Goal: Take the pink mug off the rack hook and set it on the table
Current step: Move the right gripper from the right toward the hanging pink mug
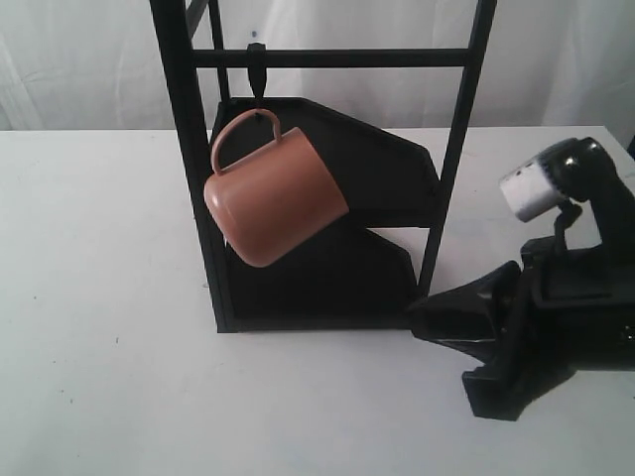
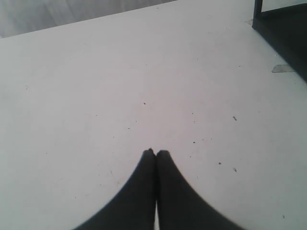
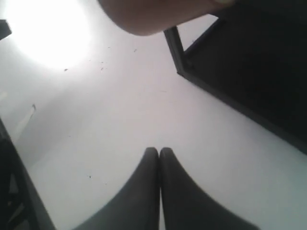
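The pink mug [image 1: 276, 193] hangs tilted by its loop handle from the rack hook [image 1: 258, 71] on the black rack's top crossbar. Its blurred bottom edge [image 3: 153, 14] also shows in the right wrist view. My right gripper [image 1: 419, 319] is well above the white table [image 1: 99, 297], right of the rack's base, below and to the right of the mug, and apart from it. Its fingers are pressed together, empty [image 3: 159, 151]. My left gripper [image 2: 156, 152] is shut over bare table; it is out of the exterior view.
The black rack [image 1: 327, 248] stands at the middle back with two upright posts and dark angled panels behind the mug. Its base corner [image 2: 283, 28] shows in the left wrist view, and a post foot [image 3: 180, 62] in the right. White curtain hangs behind.
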Tool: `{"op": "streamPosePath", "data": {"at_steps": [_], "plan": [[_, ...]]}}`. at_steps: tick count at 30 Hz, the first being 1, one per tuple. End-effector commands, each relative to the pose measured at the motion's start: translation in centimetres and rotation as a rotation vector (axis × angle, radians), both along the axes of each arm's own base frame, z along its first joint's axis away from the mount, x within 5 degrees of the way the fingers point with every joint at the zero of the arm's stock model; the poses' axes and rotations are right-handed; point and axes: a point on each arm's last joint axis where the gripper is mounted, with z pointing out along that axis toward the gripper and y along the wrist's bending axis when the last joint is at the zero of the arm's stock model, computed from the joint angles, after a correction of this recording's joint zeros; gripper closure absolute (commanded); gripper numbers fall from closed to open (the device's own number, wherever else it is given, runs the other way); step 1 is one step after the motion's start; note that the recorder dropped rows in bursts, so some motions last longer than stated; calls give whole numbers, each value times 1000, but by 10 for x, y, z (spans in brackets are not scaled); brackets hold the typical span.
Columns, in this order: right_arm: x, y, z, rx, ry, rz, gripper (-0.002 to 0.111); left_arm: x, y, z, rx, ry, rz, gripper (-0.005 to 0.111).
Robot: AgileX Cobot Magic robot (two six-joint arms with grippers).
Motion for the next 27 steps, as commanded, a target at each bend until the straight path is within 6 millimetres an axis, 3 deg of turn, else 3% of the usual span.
{"op": "streamPosePath", "data": {"at_steps": [1,6,13,17,22,27], "plan": [[-7,1,8,-101,51,133,108,0,-1,-1,-6,-5,-6,107],[1,-13,-5,-306,192,6,108,0,-1,-1,-6,-5,-6,107],[26,-50,-30,-660,314,-441,108,0,-1,-1,-6,-5,-6,107],[31,-43,-13,-579,268,-431,108,0,-1,-1,-6,-5,-6,107],[27,-32,13,-434,59,-289,108,0,-1,-1,-6,-5,-6,107],[19,-39,31,-401,-91,-328,108,0,-1,-1,-6,-5,-6,107]]}}
